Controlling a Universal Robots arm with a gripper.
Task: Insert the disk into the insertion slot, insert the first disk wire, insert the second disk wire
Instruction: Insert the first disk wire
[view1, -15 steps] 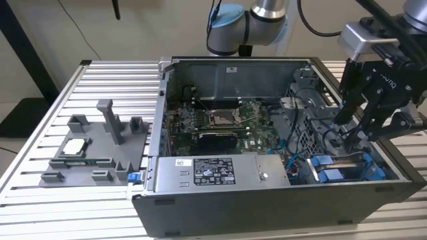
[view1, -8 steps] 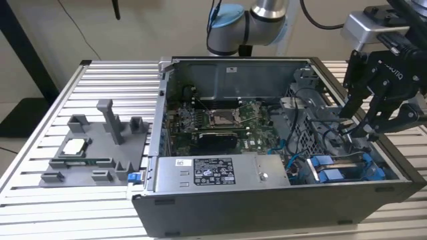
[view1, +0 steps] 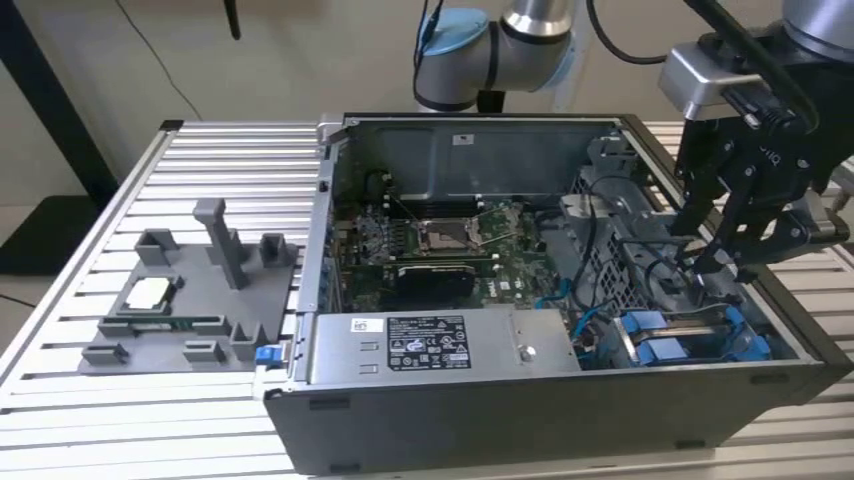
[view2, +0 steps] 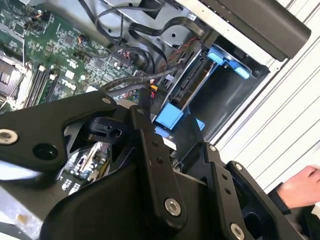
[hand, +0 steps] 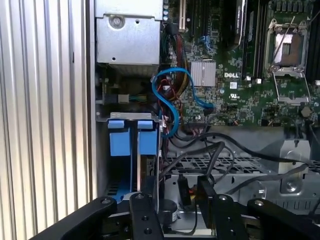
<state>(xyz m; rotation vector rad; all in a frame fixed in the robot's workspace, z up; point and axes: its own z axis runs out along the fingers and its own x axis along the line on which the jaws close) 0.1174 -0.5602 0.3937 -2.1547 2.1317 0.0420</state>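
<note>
The open computer case (view1: 534, 400) lies on the slatted table. At the exterior view's right, the insertion slot (view1: 701, 322) shows bright blue tabs (hand: 122, 139). The disk's blue carrier frame (view1: 663, 338) sits down in the slot, and its silver face is hidden. My gripper (view1: 710, 262) hangs just behind the slot, open and empty. A black wire runs over the metal cage. In the second wrist view the gripper (view2: 125, 125) stands beside a blue tab (view2: 167, 117) and the dark bay mouth (view2: 225, 100).
A grey labelled power-supply box (view1: 427, 345) fills the case's front, with the green motherboard (view1: 441, 240) behind it. A light blue cable (hand: 172, 100) loops near the slot. A grey fixture tray (view1: 200, 290) lies at the exterior view's left. A person's hand (view2: 300, 187) rests outside the case.
</note>
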